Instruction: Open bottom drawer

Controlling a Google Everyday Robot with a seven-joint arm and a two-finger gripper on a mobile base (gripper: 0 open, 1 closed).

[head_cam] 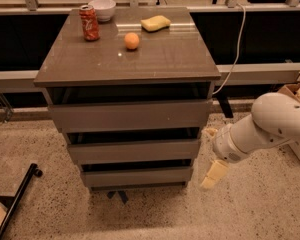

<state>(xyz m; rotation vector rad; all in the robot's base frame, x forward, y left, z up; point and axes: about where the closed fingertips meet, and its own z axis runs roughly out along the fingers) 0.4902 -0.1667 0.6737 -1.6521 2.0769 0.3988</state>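
only one view is given. the cabinet (130,115) is seen from above and in front, looked down on steeply from fairly near, so that its top surface (165,59) and all three drawer fronts are taken in. the gripper (206,159) is caught at right, beside the bottom drawer (137,176).

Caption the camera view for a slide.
Open gripper hangs beside the cabinet, near the bottom drawer, not yet pulled out.
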